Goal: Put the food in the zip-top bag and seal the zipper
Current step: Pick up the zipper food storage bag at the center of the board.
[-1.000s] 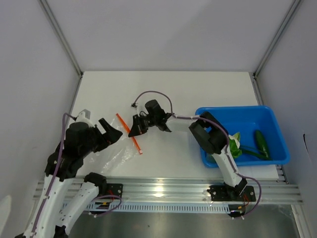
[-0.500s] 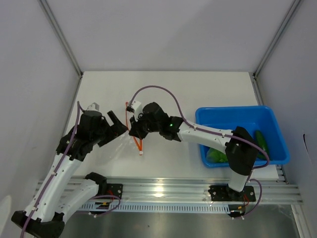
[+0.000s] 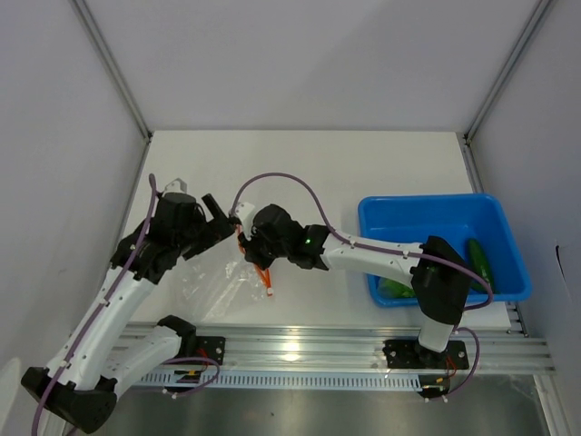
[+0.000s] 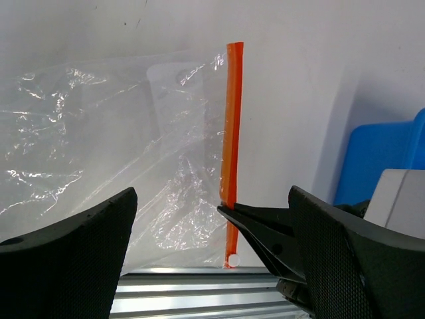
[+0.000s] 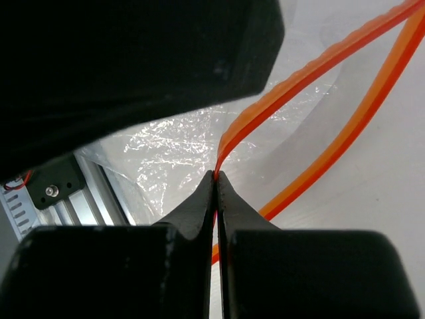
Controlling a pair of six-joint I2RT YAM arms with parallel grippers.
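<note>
The clear zip-top bag (image 3: 216, 275) lies crumpled on the table between the arms; it also shows in the left wrist view (image 4: 99, 153). Its orange-red zipper (image 3: 265, 278) runs along the mouth edge (image 4: 232, 126). My right gripper (image 3: 248, 247) is shut on the upper zipper strip (image 5: 299, 73) and pinches it at the fingertips (image 5: 216, 176); the lower strip lies apart below it. My left gripper (image 3: 218, 223) is open and empty, just left of the right gripper, over the bag mouth (image 4: 212, 194). The food (image 3: 480, 263) lies in the blue bin, with more green (image 3: 396, 289) at its near edge.
The blue bin (image 3: 427, 211) stands at the right of the table, partly under my right arm. The metal rail (image 3: 300, 343) runs along the near edge. White walls close in the table at the left, back and right.
My right gripper has risen with the zipper. My left gripper has swung away from me and rightward.
</note>
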